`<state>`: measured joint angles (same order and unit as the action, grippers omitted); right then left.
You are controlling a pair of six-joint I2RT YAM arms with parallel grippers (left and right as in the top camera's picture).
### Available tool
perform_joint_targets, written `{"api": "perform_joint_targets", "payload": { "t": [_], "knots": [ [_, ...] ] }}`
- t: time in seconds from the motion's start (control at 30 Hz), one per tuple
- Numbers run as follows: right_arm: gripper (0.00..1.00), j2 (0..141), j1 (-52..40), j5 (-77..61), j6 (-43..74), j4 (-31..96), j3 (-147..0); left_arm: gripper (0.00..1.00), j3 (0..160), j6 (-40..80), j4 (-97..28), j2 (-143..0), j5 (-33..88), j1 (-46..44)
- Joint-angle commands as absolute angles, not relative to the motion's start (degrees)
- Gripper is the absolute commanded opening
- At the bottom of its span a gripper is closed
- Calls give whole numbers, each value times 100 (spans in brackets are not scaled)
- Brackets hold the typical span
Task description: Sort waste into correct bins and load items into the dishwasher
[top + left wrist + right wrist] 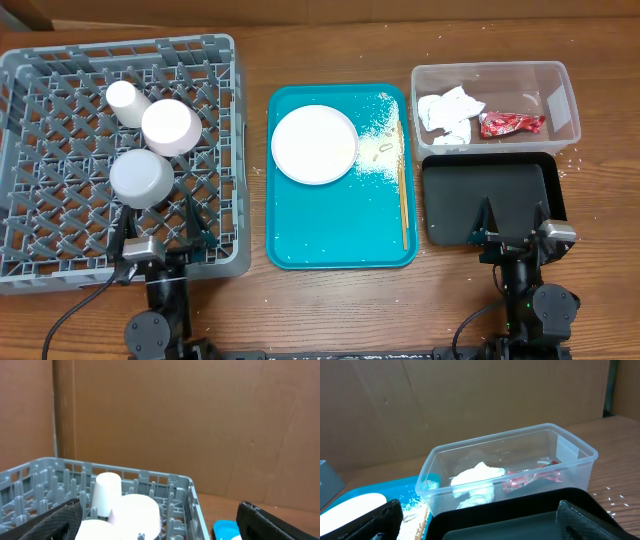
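The rack (120,45) holds a cup (126,101) and two bowls (170,127). On the teal tray (330,225) the plate (314,144), chopsticks and loose rice (380,140) are seemingly what is left. The tub (490,67) has the napkin (447,113) and wrapper (510,124). Next, probably the plate: it lies flat, so it needs a rim grip. The left tool (163,222) by the rack and the right tool (515,218) over the black tray (485,195) both gape wide, empty.
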<state>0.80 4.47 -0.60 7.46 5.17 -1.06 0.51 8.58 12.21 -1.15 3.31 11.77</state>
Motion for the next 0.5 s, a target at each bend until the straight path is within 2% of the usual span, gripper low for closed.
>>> {"api": "perform_joint_targets", "payload": {
  "t": [0.0, 0.47],
  "knots": [
    [100, 16, 469, -8, 722, 484, -47, 100, 27, 838, 989, -19, 497, 1170],
    [100, 16, 469, -8, 722, 484, -47, 100, 27, 1107, -405, -19, 362, 222]
  ]
}}
